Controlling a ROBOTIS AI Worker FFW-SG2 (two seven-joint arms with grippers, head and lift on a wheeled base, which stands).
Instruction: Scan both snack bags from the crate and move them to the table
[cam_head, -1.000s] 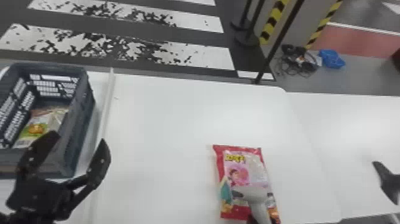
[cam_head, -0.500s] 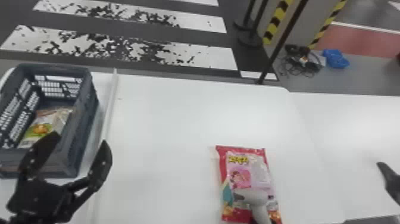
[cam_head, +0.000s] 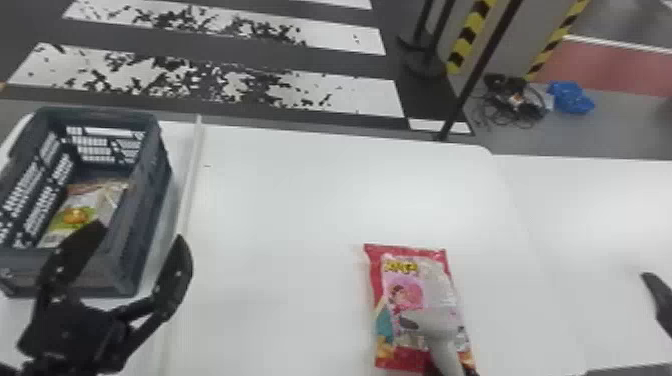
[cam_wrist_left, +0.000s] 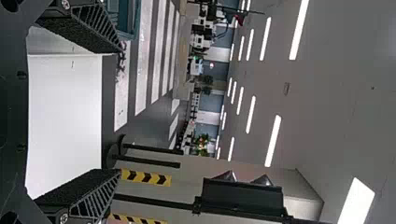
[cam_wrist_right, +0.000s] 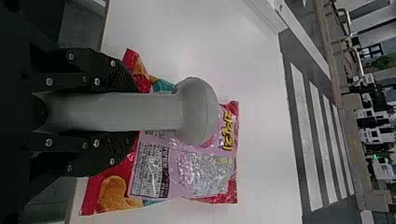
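Observation:
My left gripper (cam_head: 137, 235) stands open beside and partly over the near right corner of the grey crate (cam_head: 112, 265). One snack bag (cam_head: 75, 215) lies inside the crate. In the left wrist view the left gripper (cam_wrist_left: 120, 112) has nothing between its fingers. At the bottom edge of the head view, my right gripper (cam_head: 431, 369) is shut on the grey scanner (cam_head: 435, 322), whose head is over the red and pink snack bag (cam_head: 380, 255) on the table (cam_head: 280, 200). The right wrist view shows the right gripper (cam_wrist_right: 135, 112) clamping the scanner's handle (cam_wrist_right: 154, 112) above the bag's printed side (cam_wrist_right: 196, 177).
A white raised strip (cam_head: 187, 185) runs along the table between crate and red bag. A dark object (cam_head: 660, 300) enters at the head view's right edge. Beyond the table's far edge stands a black post (cam_head: 475, 70), with cables (cam_head: 515, 102) on the floor.
The scene in the head view has shifted slightly, mostly to the right. Both grippers keep nearly the same place and state, and the red bag lies as before.

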